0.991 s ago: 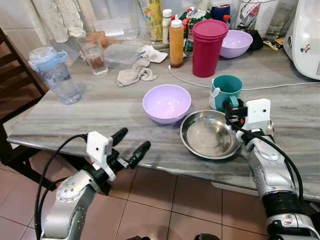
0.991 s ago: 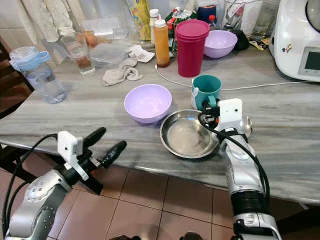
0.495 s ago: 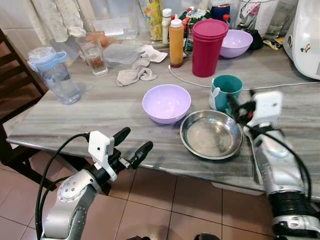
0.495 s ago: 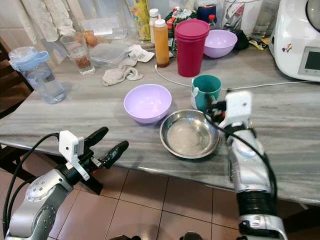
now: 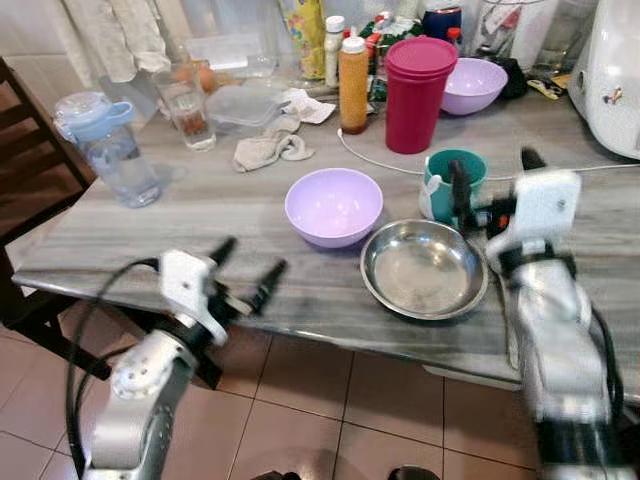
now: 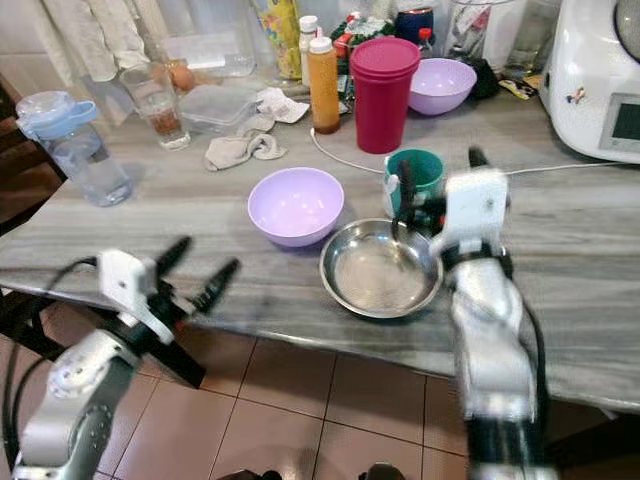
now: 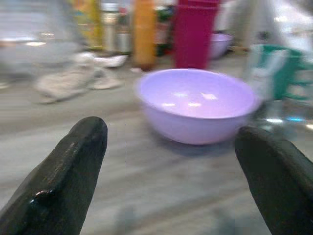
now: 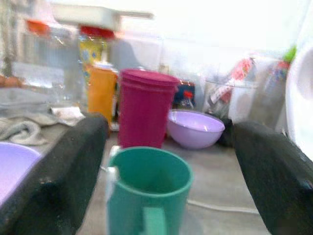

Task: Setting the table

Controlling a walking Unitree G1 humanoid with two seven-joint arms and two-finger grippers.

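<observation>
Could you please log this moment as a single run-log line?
task: setting the table | right gripper: open, at teal mug | left gripper: open, facing near purple bowl | steel plate: on table

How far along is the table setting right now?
Done: steel plate and lilac bowl sit near the table's front edge. In hand: nothing; the open right tool faces the teal mug, the open left tool faces the bowl. Left: nothing; the mug already stands by the plate.

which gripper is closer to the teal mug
Right. The right gripper is open right at the teal mug, fingers on either side. The left gripper, also open, is off the table edge, short of the lilac bowl.
</observation>
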